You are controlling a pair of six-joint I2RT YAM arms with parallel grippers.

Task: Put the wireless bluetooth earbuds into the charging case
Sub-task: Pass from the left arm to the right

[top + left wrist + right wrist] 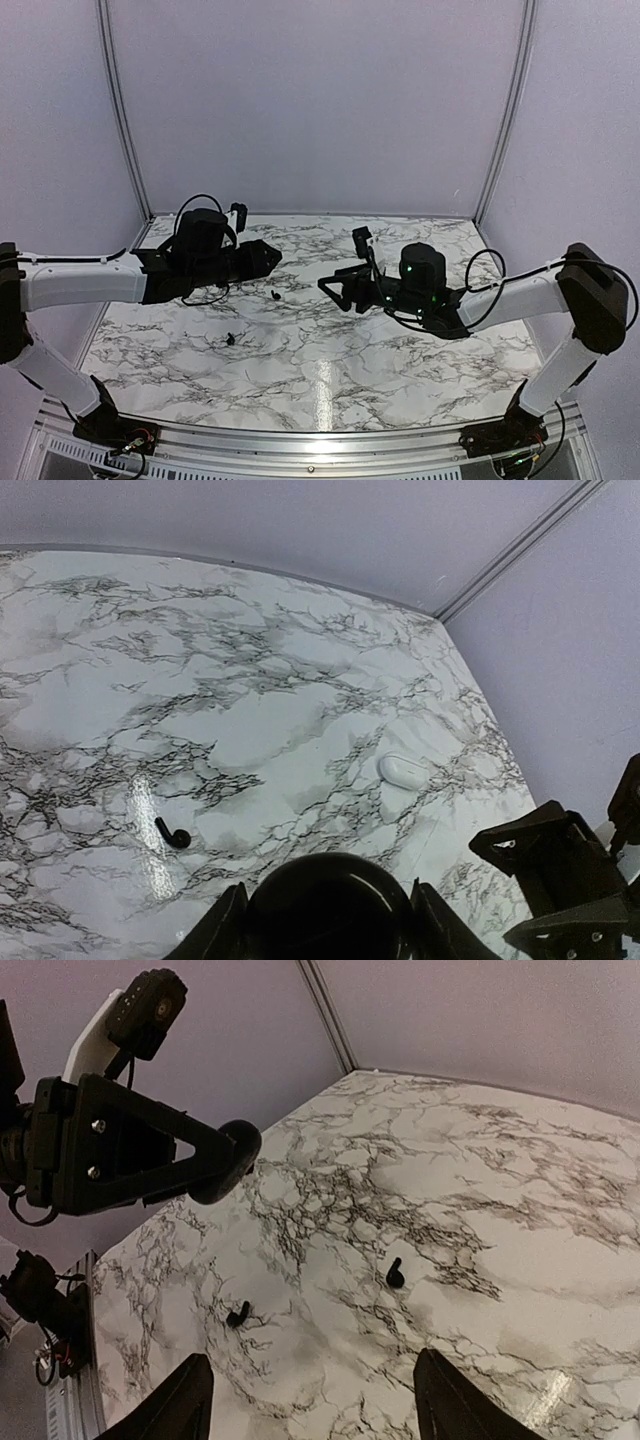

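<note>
Your left gripper (270, 258) is clenched on a black case (325, 905) and holds it above the table (400, 360). In the right wrist view the rounded case bulges from its tip. You cannot tell from here whether that case is open.

Your right gripper (335, 286) is released. Its fingers (190, 1405) are spread wide with nothing between them, over the marble.

Two black earbuds lie loose on the table. The far earbud (274, 295) sits at 5 o'clock just off the left gripper's tip, between the two grippers. The near earbud (231, 338) lies at 7 o'clock from it, closer to the arm bases.

A white case (403, 770) lies on the marble at 1 o'clock from the black case in the left wrist view, near the right gripper.
</note>
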